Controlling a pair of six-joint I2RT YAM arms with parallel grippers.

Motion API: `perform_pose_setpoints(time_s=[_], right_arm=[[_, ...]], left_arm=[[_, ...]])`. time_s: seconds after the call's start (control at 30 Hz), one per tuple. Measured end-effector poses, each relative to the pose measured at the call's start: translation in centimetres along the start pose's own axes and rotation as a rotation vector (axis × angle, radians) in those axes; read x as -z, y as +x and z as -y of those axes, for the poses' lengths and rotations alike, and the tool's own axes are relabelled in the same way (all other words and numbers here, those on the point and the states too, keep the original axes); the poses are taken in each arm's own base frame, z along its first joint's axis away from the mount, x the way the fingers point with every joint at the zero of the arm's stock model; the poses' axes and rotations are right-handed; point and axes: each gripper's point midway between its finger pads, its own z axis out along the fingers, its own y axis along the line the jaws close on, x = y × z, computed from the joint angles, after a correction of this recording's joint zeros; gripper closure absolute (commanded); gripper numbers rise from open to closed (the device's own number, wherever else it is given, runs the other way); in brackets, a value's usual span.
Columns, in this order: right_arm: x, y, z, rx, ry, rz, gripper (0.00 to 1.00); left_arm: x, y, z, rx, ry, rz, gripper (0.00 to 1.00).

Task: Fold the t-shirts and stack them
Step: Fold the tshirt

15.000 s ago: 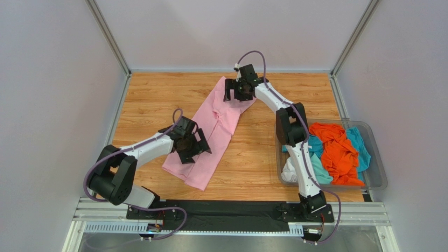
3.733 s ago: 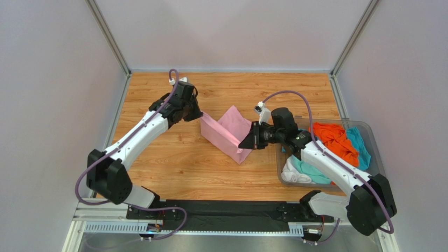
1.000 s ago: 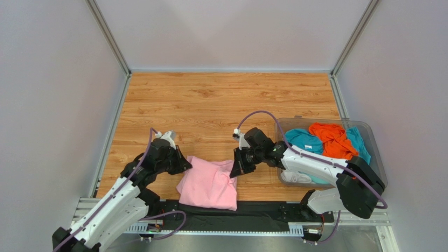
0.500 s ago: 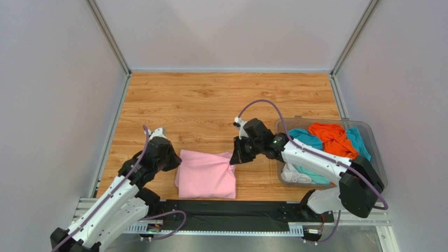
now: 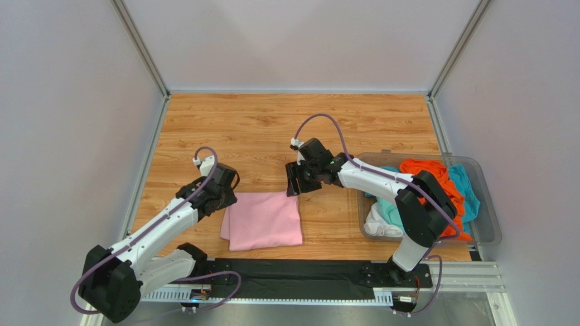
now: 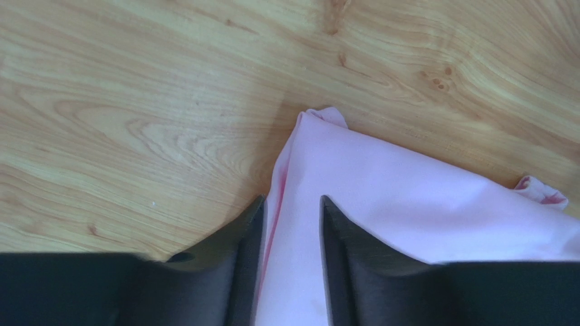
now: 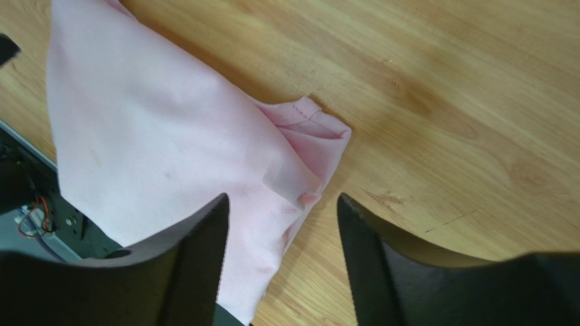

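The light pink t-shirt (image 5: 263, 220) lies folded in a rough square near the table's front edge. It also shows in the left wrist view (image 6: 408, 224) and the right wrist view (image 7: 156, 156). My left gripper (image 5: 221, 202) is open just above the shirt's far-left corner, empty (image 6: 291, 204). My right gripper (image 5: 294, 188) is open above the shirt's far-right corner, empty (image 7: 282, 204). The orange t-shirt (image 5: 436, 178), teal shirts (image 5: 464, 187) and white shirt (image 5: 376, 221) lie crumpled in the bin.
A clear plastic bin (image 5: 487, 224) stands at the right side of the wooden table. A black strip (image 5: 299, 272) and metal rail run along the near edge. Grey walls close in the table's left, back and right.
Both grippers have let go of the pink shirt's far corners and risen a little. The shirt has settled flat. The left arm swung up and right; the right gripper moved back.
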Motion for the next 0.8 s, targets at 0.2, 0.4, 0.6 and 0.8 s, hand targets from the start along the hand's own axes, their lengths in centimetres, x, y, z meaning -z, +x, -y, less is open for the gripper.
perform_pose_setpoints(time_s=[0.2,0.4,0.6,0.8], right_arm=[[1.1,-1.8,-0.5,0.017,0.005,0.037,0.00],[4.3,0.0,-5.1,0.078,-0.136,0.069,0.00],[3.2,2.4,-8.2,0.090,-0.249,0.020,0.00],[-0.8,2.8,-6.3,0.051,-0.186,-0.046,0.00]], left_arm=[[1.8,-3.2,1.6,0.034,0.030,0.065,0.00],[3.8,-2.8,3.3,0.060,0.189,0.052,0.00],[2.6,-0.1,4.1,0.046,0.263,-0.028,0.00],[0.6,1.0,4.7,0.029,0.236,-0.084,0.00]])
